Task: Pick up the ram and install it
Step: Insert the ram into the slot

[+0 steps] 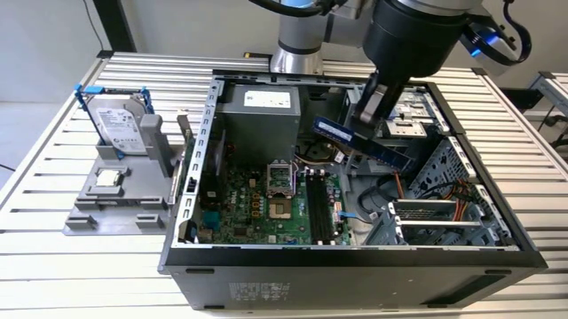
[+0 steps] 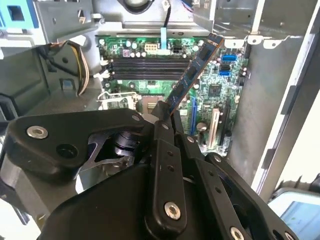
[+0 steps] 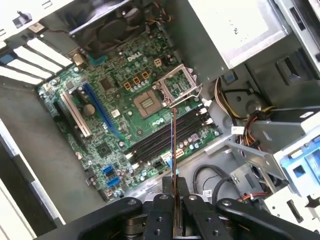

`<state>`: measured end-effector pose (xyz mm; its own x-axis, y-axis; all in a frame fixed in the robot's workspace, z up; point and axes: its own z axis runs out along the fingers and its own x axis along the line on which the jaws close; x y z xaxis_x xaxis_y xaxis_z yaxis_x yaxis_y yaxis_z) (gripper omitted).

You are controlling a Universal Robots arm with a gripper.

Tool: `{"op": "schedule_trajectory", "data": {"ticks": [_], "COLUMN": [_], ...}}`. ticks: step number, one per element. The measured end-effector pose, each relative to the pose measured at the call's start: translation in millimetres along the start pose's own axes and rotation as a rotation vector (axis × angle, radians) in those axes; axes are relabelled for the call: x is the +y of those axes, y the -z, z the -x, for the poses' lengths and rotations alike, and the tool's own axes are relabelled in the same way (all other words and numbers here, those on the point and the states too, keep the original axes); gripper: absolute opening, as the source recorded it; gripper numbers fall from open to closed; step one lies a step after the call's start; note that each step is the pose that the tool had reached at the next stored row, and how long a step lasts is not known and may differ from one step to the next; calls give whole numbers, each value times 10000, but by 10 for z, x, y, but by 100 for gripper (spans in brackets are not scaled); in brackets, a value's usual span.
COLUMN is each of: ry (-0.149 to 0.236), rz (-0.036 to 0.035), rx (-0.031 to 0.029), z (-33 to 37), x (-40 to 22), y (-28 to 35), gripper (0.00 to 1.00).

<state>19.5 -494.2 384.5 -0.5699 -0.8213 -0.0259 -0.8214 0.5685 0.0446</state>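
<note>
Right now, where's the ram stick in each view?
Exterior view: long, flat, dark-blue ram, tilted above the open grey computer case.
Second wrist view: ram slants out from the black tool, over the green motherboard.
First wrist view: ram edge-on, a thin line running from the tool across the board.
Shared landmark: black memory slots.

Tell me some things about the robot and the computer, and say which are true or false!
1. The black gripper is shut on the long, dark blue-green ram stick. True.
2. The ram is already plugged in. False: it is held tilted above the black memory slots of the green motherboard.
3. The silver hard drive in its blue bracket stands on a grey stand outside the open metal computer case. True.
4. That stand carries nothing else. False: a small square silver processor chip lies on it too.
</note>
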Motion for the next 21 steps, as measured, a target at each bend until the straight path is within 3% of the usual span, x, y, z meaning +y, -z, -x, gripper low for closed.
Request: {"op": "schedule_trajectory", "data": {"ticks": [21], "ry": [-3440], "rz": [-89], "rx": [-154], "z": [0], "x": [0], "y": [0], "gripper": [0]}}
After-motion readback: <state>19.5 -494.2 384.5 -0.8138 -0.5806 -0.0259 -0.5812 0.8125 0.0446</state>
